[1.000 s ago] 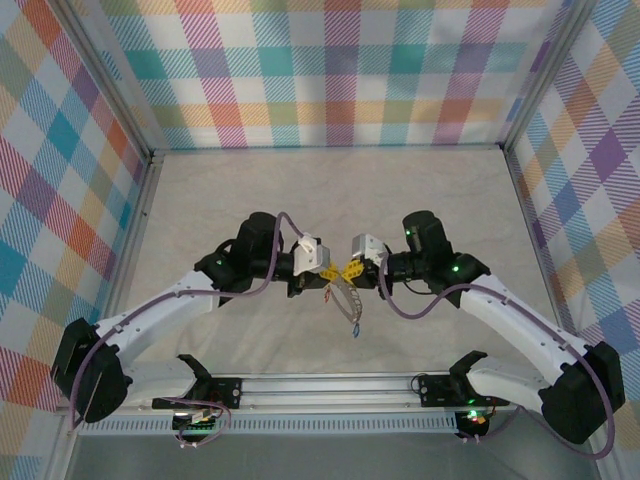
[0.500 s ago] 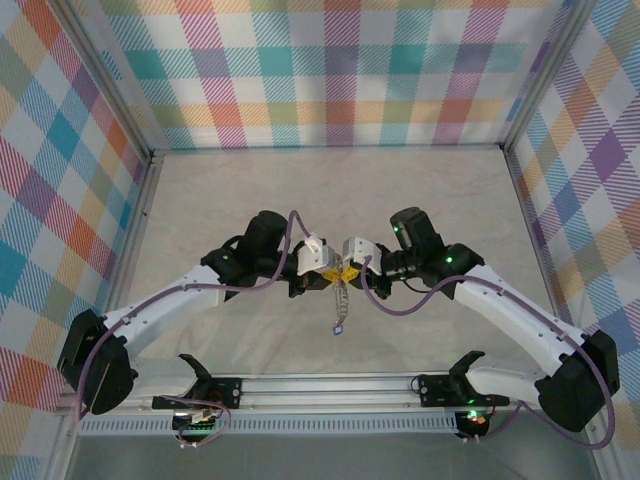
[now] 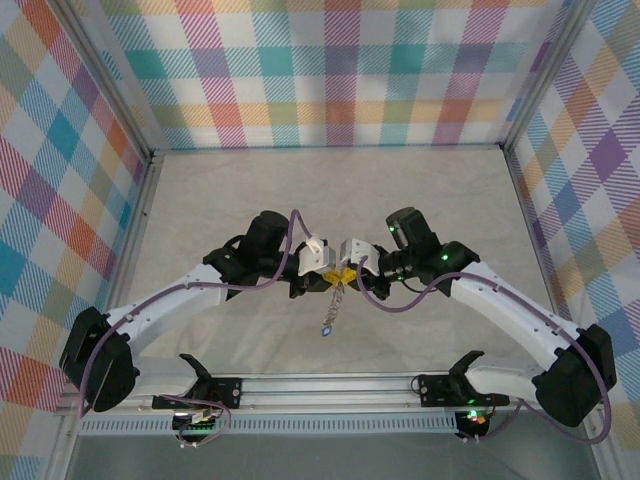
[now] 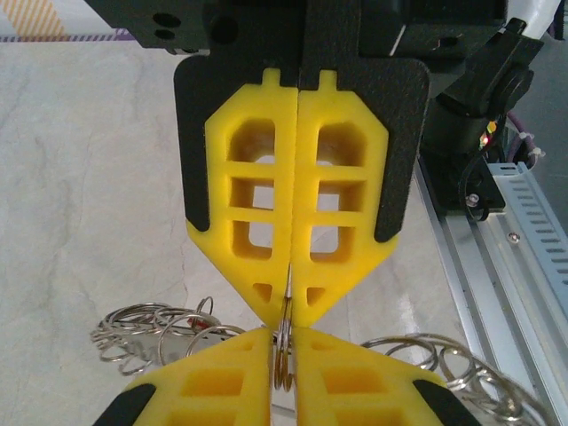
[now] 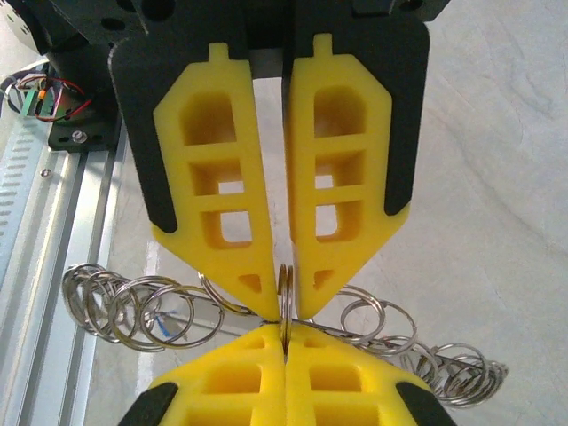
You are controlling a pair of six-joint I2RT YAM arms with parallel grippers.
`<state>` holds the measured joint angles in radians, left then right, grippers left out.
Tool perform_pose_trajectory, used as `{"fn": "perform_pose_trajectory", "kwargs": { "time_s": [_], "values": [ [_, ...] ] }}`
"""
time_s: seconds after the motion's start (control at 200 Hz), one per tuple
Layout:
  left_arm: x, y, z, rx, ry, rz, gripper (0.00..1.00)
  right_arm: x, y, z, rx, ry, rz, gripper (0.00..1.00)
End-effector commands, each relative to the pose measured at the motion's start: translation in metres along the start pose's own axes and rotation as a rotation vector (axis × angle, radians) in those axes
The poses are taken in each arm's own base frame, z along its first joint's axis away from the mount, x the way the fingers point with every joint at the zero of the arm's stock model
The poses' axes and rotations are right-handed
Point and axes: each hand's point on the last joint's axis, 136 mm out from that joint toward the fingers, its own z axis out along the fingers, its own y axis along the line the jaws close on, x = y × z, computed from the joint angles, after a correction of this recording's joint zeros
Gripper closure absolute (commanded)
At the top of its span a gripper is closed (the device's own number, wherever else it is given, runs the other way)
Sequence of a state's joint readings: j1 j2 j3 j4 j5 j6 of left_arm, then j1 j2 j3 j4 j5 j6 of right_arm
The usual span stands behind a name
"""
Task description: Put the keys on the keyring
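Note:
The two grippers meet tip to tip above the table's middle. My left gripper [image 3: 328, 272] [image 4: 282, 333] is almost shut on the keyring [image 4: 282, 364], a silvery double coil seen edge-on between its yellow fingers. My right gripper [image 3: 352, 272] [image 5: 284, 327] faces it, shut on the same keyring [image 5: 284, 282] from the other side. A chain [image 3: 333, 303] of several linked silver rings hangs below the fingertips, with a small blue piece [image 3: 328, 326] at its end. The chain's rings [image 5: 133, 306] spread to both sides in the wrist views. The keys are out of view.
The pale table [image 3: 330, 190] is boxed in by plaid walls on three sides. A metal rail [image 3: 330, 385] with both arm bases runs along the near edge. A small circuit board with wires [image 5: 44, 93] sits by the rail [image 5: 53, 222].
Both grippers have moved down a little. The hanging chain has swung from right to left and now hangs nearly straight down.

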<state>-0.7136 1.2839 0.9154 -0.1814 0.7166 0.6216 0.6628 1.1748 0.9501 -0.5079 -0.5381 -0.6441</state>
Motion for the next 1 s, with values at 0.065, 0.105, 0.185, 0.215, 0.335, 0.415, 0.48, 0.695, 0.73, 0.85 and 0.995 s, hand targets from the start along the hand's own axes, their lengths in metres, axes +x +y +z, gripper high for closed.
{"fn": "perform_pose_trajectory", "kwargs": {
  "time_s": [0.065, 0.105, 0.185, 0.215, 0.335, 0.415, 0.48, 0.695, 0.73, 0.85, 0.995],
  "values": [
    [-0.019, -0.002, -0.002, 0.011, -0.041, 0.055, 0.91, -0.017, 0.005, -0.005, -0.022, -0.049, -0.039, 1.00],
    [-0.018, -0.002, -0.002, 0.011, -0.037, 0.057, 0.98, -0.018, 0.005, -0.006, -0.025, -0.053, -0.040, 1.00],
    [-0.015, -0.005, -0.002, 0.036, -0.016, 0.065, 1.00, -0.023, 0.007, -0.008, -0.022, -0.077, -0.046, 1.00],
    [-0.015, -0.006, -0.002, 0.039, -0.010, 0.066, 1.00, -0.024, 0.006, -0.008, -0.016, -0.088, -0.049, 1.00],
    [-0.019, -0.006, -0.005, 0.023, -0.036, 0.074, 1.00, -0.028, 0.009, -0.012, -0.011, -0.135, -0.065, 0.85],
    [-0.022, -0.008, -0.006, 0.020, -0.066, 0.078, 1.00, -0.026, 0.009, -0.015, 0.000, -0.156, -0.054, 0.84],
    [-0.025, -0.009, -0.007, 0.023, -0.085, 0.080, 1.00, -0.022, 0.009, -0.016, 0.006, -0.162, -0.035, 0.84],
    [-0.034, -0.009, -0.015, 0.004, -0.167, 0.085, 1.00, -0.016, 0.009, -0.022, 0.032, -0.185, -0.009, 0.78],
    [-0.035, -0.010, -0.016, 0.004, -0.172, 0.088, 1.00, -0.015, 0.009, -0.022, 0.037, -0.190, -0.004, 0.76],
    [-0.039, -0.012, -0.020, 0.000, -0.197, 0.099, 1.00, -0.016, 0.011, -0.022, 0.022, -0.215, -0.003, 0.79],
    [-0.045, -0.016, -0.022, 0.014, -0.229, 0.120, 1.00, -0.026, 0.013, -0.022, -0.008, -0.267, -0.006, 0.79]
  ]
}}
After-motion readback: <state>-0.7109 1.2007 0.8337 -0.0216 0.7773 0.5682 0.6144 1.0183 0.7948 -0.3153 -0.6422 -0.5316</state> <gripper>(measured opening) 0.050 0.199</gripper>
